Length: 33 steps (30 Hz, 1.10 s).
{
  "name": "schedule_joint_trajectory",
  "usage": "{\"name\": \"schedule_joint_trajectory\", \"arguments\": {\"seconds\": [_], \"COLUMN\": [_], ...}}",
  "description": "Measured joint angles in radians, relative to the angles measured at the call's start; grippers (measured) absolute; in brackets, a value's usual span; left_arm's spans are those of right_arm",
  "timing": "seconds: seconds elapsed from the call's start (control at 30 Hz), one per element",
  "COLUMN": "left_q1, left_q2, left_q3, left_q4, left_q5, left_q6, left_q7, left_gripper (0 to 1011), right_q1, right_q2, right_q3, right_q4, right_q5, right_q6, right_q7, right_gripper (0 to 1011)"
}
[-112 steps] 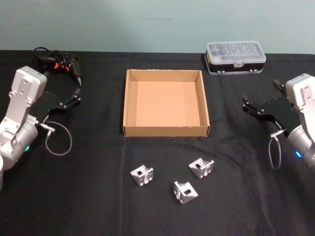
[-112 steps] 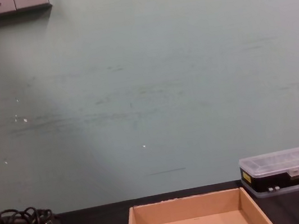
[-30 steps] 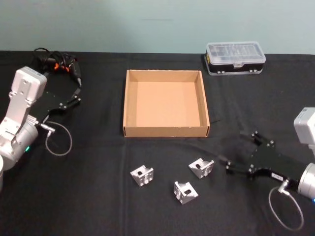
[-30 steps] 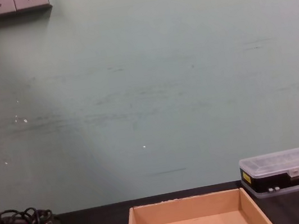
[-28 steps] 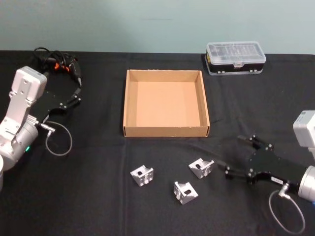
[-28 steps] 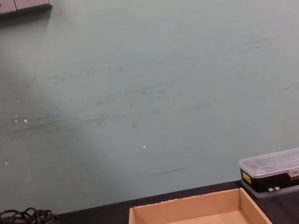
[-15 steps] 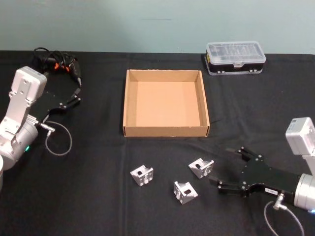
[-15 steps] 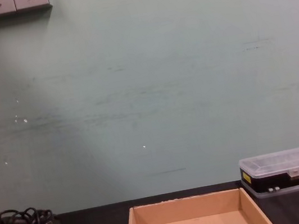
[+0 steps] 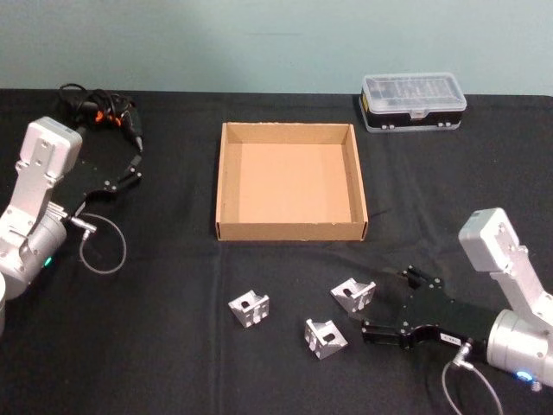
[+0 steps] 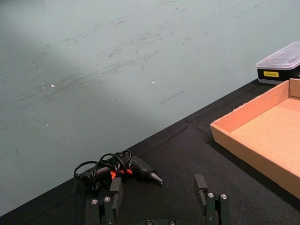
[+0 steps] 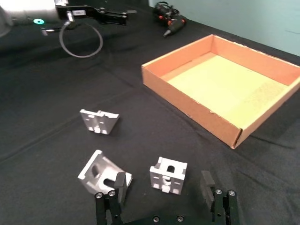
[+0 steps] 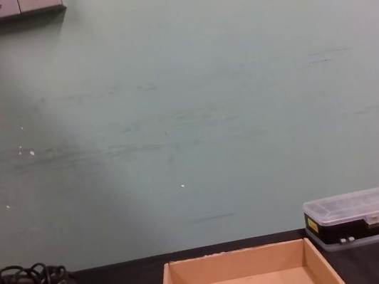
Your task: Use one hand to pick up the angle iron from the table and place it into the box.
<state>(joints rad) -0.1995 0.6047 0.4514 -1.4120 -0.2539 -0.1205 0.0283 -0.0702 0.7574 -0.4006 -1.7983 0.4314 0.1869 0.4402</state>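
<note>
1. We see the right gripper (image 9: 383, 304) low over the near right part of the table (image 9: 173, 372). Its two black fingers are spread wide and hold nothing.
2. The rightmost angle iron (image 9: 353, 295) lies on the table just left of the gap between those fingers. In the right wrist view it sits in line with that gap, just ahead of the fingertips and not yet between them.
3. The middle angle iron (image 9: 326, 337) lies a little nearer to us and to the left, just beside the gripper's near finger. We cannot tell whether the two touch.
4. The left angle iron (image 9: 249, 308) lies farther left, well apart from the right gripper.
5. All three pieces rest on the table on the near side of the box (image 9: 291, 231), outside its low cardboard walls.
6. The left gripper (image 9: 138, 166) sits at the left side of the table, well apart from the box. Its fingers are also spread, with nothing between them.
7. Beyond it, at the far left, we see a hot glue gun with a coiled cable (image 9: 99, 111).
8. A black case with a clear lid (image 9: 413, 101) stands at the far right, past the box's far right corner.
</note>
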Motion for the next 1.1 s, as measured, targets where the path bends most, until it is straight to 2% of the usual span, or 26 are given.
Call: {"name": "schedule_joint_trajectory", "arguments": {"seconds": [0.13, 0.4, 0.7, 0.83, 1.1], "left_q1": [0.000, 0.000, 0.000, 0.000, 0.000], "left_q2": [0.000, 0.000, 0.000, 0.000, 0.000], "left_q3": [0.000, 0.000, 0.000, 0.000, 0.000], "left_q4": [0.000, 0.000, 0.000, 0.000, 0.000], "left_q5": [0.000, 0.000, 0.000, 0.000, 0.000], "left_q6": [0.000, 0.000, 0.000, 0.000, 0.000], "left_q7": [0.000, 0.000, 0.000, 0.000, 0.000], "left_gripper": [1000, 1000, 1000, 1000, 1000], "right_q1": [-0.001, 0.001, 0.016, 0.022, 0.021], "right_q2": [-0.031, -0.104, -0.175, -0.193, -0.227], "right_q3": [0.001, 0.008, 0.006, 0.006, 0.019], "right_q4": [-0.004, -0.006, 0.005, 0.009, 0.017], "right_q5": [-0.016, -0.016, -0.027, -0.032, -0.043], "right_q6": [0.036, 0.130, 0.229, 0.263, 0.276], "right_q7": [-0.038, -0.093, -0.137, -0.146, -0.164], "right_gripper": [1003, 1003, 1003, 1003, 1003]}}
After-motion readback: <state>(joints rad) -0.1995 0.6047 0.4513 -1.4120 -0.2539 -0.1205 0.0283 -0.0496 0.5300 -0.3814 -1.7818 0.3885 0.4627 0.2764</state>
